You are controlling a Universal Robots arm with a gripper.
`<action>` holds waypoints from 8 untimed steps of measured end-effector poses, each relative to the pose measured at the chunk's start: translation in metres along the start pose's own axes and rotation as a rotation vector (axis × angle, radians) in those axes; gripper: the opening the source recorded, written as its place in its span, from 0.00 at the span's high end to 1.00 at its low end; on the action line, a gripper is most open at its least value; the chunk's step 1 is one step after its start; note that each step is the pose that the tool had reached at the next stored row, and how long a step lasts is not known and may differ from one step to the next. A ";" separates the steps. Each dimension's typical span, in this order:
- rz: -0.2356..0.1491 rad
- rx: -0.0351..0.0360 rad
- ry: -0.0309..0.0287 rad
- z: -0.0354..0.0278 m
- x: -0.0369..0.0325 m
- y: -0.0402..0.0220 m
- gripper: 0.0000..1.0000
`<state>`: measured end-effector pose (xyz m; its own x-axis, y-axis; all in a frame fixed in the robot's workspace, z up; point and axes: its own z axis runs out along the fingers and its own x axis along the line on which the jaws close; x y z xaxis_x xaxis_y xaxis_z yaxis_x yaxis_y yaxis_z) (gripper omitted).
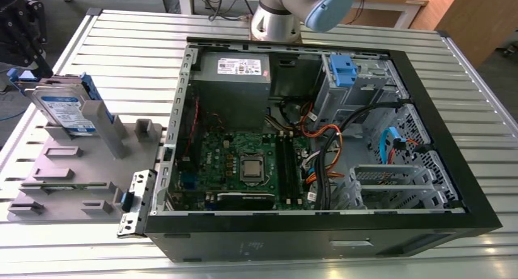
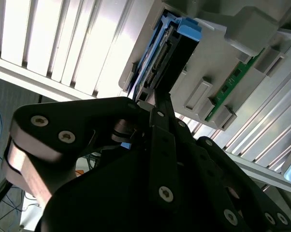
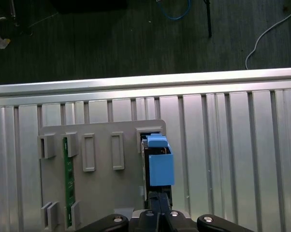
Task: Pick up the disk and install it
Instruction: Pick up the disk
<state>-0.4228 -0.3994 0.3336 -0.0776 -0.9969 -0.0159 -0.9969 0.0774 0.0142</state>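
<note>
Gripper [image 3: 159, 204]: black, very close to the top end of the disk.
Jaws: cannot tell if open or closed, or if holding anything.
Disk [image 1: 68, 109]: standing on its edge in a slot of the grey stand [image 1: 81, 164], right in front of the jaws, with blue plastic along its sides.
Green board [image 3: 65, 179]: in another slot, off to one side of the jaws.
Computer case [image 1: 461, 188]: open, lying on the metal table [image 1: 121, 42], well apart from the jaws.

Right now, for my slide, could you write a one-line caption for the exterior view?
Claw at the upright disk in its grey fixture, beside the open computer case.
</note>
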 end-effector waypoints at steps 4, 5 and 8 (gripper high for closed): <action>0.000 0.0000 0.0000 0.0000 0.0000 0.0000 0.89; 0.001 0.0000 0.0001 0.0000 0.0000 0.0000 0.89; 0.001 0.0000 0.0000 0.0000 0.0000 0.0000 0.89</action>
<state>-0.4228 -0.3994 0.3336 -0.0785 -0.9968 -0.0158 -0.9968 0.0782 0.0142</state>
